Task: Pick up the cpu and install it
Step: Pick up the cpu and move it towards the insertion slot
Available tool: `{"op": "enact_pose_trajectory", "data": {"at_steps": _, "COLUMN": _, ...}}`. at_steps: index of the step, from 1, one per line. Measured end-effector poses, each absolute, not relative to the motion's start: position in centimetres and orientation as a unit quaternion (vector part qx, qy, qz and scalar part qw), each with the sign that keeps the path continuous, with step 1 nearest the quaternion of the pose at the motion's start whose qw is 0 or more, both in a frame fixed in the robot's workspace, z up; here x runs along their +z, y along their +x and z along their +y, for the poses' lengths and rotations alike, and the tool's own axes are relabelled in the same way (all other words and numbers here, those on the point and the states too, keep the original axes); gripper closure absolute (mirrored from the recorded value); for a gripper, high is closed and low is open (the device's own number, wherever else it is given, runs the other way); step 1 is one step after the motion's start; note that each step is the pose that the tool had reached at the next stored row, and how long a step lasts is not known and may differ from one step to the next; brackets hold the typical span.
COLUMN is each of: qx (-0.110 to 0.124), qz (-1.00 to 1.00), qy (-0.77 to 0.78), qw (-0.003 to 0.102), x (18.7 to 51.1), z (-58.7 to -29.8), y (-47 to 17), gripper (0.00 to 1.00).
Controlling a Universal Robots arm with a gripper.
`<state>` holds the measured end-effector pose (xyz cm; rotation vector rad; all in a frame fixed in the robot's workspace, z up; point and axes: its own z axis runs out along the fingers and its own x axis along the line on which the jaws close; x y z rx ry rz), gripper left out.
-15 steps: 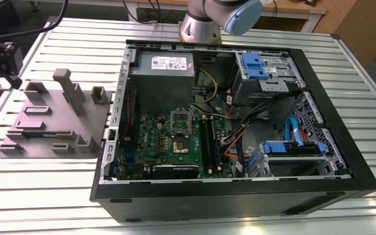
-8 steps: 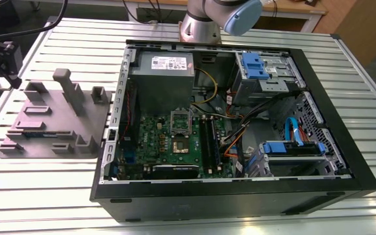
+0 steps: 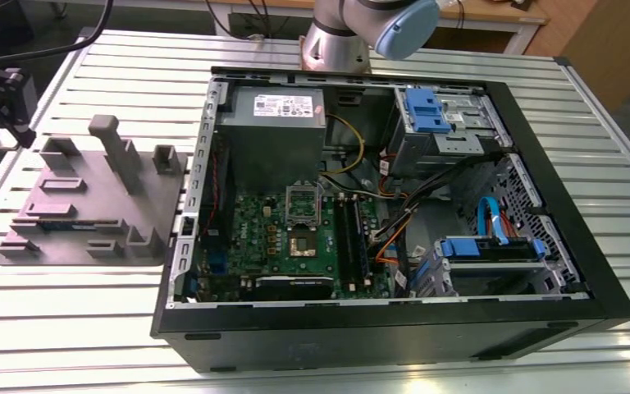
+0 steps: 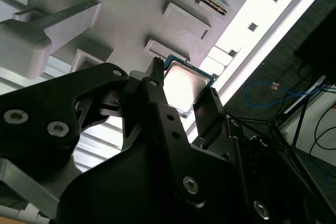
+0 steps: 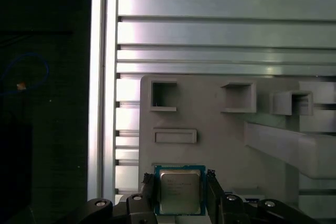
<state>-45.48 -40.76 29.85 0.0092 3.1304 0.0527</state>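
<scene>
First wrist view has the claw (image 5: 179,177) straddling the cpu (image 5: 179,192) at the edge of the grey tray (image 5: 220,145); whether it pinches, I cannot tell. A loose or uneven hold could tilt the chip and drop it onto the slatted worktop (image 5: 210,30).

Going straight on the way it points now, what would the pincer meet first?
Most likely the grey tray, below the cpu that is between the pincer's fingers; the remaining gap is unclear.
</scene>
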Motion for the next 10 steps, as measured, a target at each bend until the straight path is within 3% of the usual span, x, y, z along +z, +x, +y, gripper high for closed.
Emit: {"op": "enact_pose_trajectory", "data": {"at_steps": 10, "qx": 0.017, "qz": 1.0, "qy": 0.003, "qw": 0.005, "x": 30.17, "z": -40.76, "y": -45.48, "gripper": 0.53}}
